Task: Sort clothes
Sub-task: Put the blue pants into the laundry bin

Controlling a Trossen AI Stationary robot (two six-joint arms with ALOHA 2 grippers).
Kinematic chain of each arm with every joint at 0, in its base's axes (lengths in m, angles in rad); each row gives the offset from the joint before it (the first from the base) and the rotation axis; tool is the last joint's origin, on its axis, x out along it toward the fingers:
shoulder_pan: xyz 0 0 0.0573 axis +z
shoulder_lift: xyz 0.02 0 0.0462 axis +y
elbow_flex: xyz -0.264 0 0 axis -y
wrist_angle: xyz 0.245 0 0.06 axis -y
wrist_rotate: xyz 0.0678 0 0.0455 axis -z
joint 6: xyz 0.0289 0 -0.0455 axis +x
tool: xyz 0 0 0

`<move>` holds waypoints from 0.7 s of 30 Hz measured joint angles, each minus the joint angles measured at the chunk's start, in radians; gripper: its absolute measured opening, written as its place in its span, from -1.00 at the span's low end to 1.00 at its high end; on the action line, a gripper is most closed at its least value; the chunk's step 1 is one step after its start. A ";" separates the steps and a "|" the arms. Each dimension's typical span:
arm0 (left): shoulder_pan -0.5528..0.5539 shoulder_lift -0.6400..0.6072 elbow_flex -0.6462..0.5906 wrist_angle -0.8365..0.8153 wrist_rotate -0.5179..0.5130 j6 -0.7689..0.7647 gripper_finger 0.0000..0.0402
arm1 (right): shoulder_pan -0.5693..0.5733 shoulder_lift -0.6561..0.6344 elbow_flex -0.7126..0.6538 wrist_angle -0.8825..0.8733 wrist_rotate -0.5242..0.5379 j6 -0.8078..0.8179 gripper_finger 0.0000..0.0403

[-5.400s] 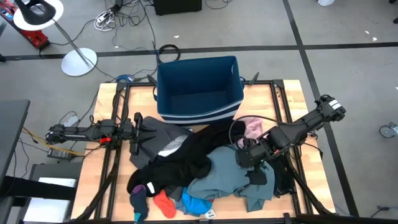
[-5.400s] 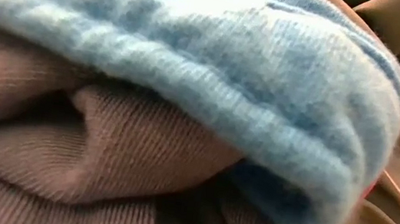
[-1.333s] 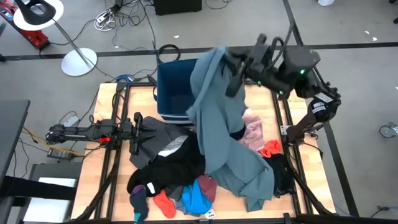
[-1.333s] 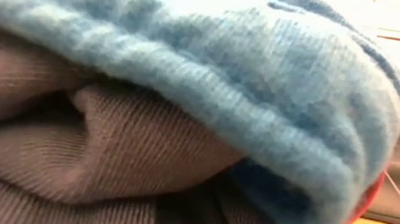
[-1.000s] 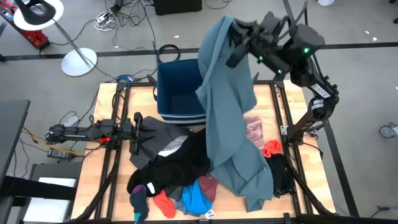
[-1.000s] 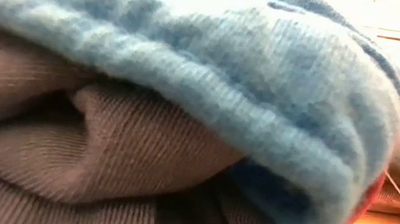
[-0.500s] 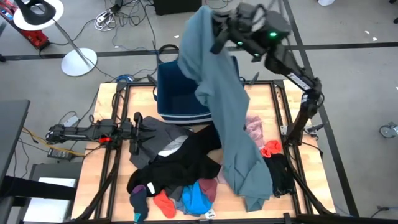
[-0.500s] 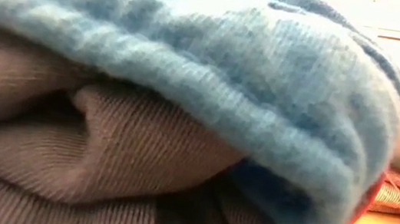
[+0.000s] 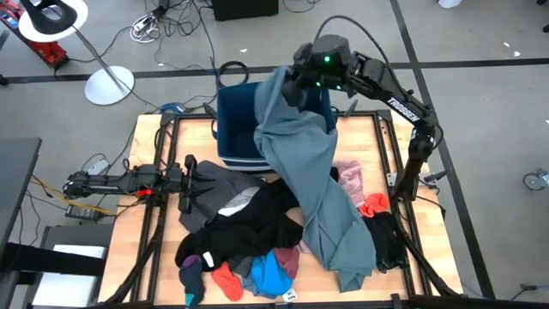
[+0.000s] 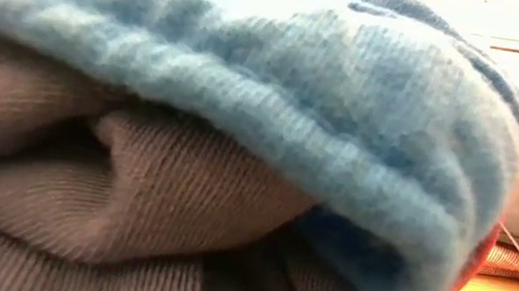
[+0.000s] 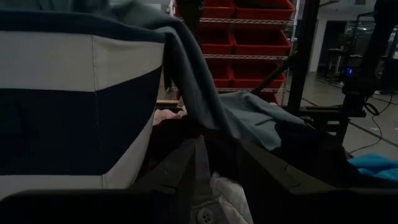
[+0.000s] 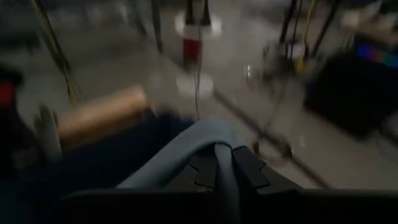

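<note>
Nearest the front edge of the surface we see small pieces from the clothes pile: a bright blue piece, an orange-red sock-sized piece beside it, and a dark sock with a purple patch at the pile's left end. In the low view, a blue knit fabric lies over a ribbed grey-brown fabric, filling nearly the whole picture. Behind these pieces lies a black garment, and toward the right side a pale pink piece and another orange-red one. The left gripper rests low at the pile's left edge; its jaws stand part open. Farther back, the grey-teal garment hangs in a long drape from the right gripper, its lower end on the pile and its upper part over the front wall of the blue bin. The right wrist view shows the right jaws clamped on a fold of this garment, above the bin.
</note>
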 joint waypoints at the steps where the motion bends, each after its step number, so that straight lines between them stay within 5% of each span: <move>1: 0.000 0.000 0.000 0.000 0.000 0.000 -0.38 | 0.001 0.008 0.000 -0.042 0.000 0.012 -0.94; 11: 0.000 0.000 0.000 0.000 0.000 0.000 -0.38 | 0.007 0.171 0.001 -0.289 -0.120 0.112 -0.93; 21: 0.000 0.000 0.000 -0.001 0.000 0.000 -0.38 | 0.006 0.269 0.000 -0.428 -0.151 0.083 -0.64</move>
